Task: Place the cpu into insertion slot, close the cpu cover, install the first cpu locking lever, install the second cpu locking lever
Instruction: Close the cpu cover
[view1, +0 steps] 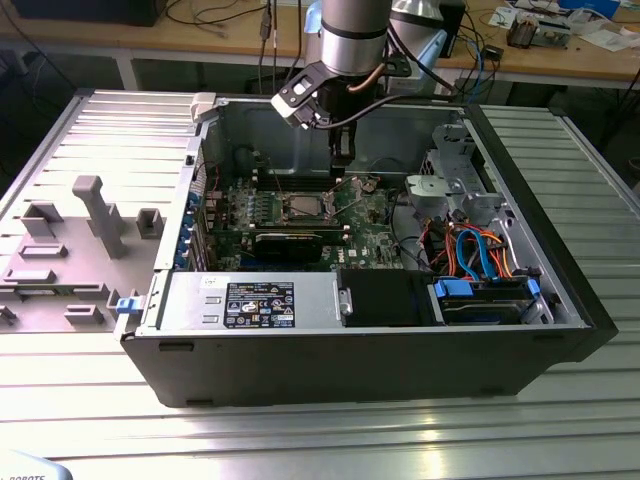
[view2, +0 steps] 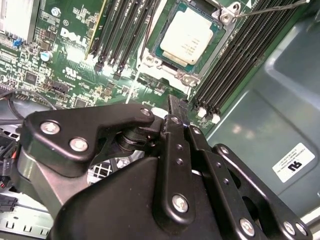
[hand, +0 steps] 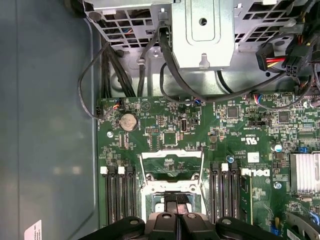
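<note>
Case: lies flat with its side open, so the board faces the arm.
Motherboard: green, fixed to the case floor.
Gripper: fingers pressed together with nothing between them, poised just over the slot's edge.
Cover: tipped up on its hinge, leaving the slot open from above.
Slot: filled.
CPU: seated flat in the slot, silvery top bare.

Silvery-grey arm, cyl. wrist section w/ dark band near the bottom. Black cables loop off it, plus one copper-coloured line. Black camera bracket w/ pale edge on the exterior view's left. Matte black gripper: flat linkage bars, rounded ends, silver screws at pivots.
</note>
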